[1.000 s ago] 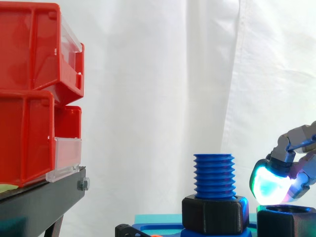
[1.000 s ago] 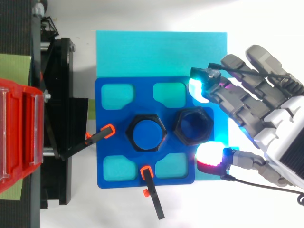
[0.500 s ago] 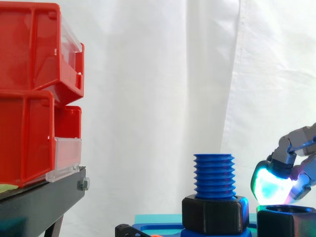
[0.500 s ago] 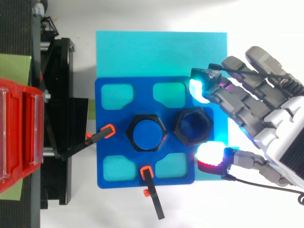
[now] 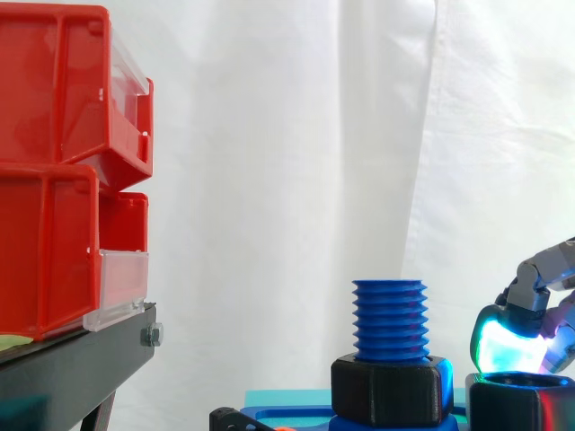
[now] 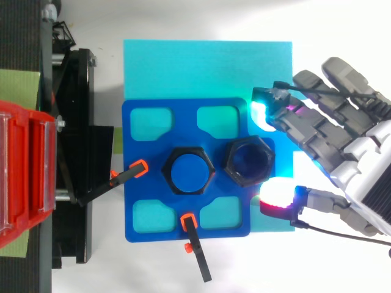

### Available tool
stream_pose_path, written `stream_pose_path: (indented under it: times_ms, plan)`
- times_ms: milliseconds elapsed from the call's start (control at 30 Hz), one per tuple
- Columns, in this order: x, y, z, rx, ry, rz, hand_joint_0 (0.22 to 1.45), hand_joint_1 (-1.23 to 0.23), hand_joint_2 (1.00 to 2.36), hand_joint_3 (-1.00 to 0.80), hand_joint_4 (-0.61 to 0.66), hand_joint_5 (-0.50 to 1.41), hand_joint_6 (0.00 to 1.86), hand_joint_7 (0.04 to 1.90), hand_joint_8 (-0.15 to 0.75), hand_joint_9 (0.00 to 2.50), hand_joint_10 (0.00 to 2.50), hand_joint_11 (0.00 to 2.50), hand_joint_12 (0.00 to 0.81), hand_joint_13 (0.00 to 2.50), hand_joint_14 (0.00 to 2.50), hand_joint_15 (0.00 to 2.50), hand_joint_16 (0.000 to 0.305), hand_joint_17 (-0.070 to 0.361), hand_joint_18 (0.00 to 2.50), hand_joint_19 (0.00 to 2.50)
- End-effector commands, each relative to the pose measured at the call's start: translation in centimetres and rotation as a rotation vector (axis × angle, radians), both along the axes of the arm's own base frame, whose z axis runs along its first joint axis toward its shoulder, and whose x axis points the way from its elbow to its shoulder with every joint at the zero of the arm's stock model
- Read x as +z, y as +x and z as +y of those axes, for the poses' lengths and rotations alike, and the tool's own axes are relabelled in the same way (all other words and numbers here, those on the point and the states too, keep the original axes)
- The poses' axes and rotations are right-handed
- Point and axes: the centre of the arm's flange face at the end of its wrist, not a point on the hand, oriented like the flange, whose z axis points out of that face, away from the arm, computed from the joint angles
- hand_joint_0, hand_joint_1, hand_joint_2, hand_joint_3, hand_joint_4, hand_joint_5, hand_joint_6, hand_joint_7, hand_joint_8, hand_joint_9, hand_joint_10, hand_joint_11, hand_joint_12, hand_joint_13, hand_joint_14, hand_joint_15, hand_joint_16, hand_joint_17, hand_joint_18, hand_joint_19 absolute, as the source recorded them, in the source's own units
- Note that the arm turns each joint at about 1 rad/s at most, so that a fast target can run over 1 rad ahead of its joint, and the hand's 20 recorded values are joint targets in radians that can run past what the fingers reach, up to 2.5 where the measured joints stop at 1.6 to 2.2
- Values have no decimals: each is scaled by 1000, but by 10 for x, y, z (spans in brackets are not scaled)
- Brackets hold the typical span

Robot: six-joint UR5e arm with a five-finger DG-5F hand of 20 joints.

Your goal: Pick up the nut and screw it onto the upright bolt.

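Observation:
The blue threaded bolt [image 5: 389, 319] stands upright in the middle of the blue base plate [image 6: 140, 183], with a black hex collar [image 5: 389, 388] round its foot. A loose black nut [image 6: 248, 160] lies on the plate just right of the bolt, its top edge also at the bottom right of the side view [image 5: 519, 404]. My hand [image 6: 330, 146] comes in from the right, open. A cyan-glowing fingertip [image 6: 263, 113] is above the nut in the top view and a red-glowing thumb pad [image 6: 278, 198] below it. Both stand a little apart from the nut. In the side view the glowing pad [image 5: 508, 346] hovers just over the nut's rim.
Red bins [image 5: 63, 162] are stacked on a black stand [image 6: 73, 152] at the left. Two black clamps with orange tips [image 6: 131, 171] [image 6: 192, 235] hold the plate's left and lower edges. A cyan mat [image 6: 201, 67] lies under the plate.
My hand has shifted slightly to the right and sunk a little toward the nut. The nut and the bolt have not moved.

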Motion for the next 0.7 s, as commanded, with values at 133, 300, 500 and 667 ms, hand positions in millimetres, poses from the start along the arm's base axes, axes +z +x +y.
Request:
stream_pose_path:
  times_ms: [133,300,500,667]
  plan:
    - [9,-2,-1,-3,20,27,567,-634,1002,-473,153,-193,869,894,259,522,0,0,311,523,0,0,34,77,302,0]
    - [9,-2,-1,-5,20,31,501,-613,1000,-500,215,-156,593,1164,267,494,0,0,332,513,0,0,38,86,302,0]
    - [10,-1,-2,-6,22,27,433,-578,1000,-500,281,-180,502,1034,281,443,0,0,364,491,0,0,45,101,291,0]
    - [9,-1,-4,-9,22,27,390,-546,1000,-500,255,-212,502,834,284,393,0,0,381,464,0,0,50,112,264,0]
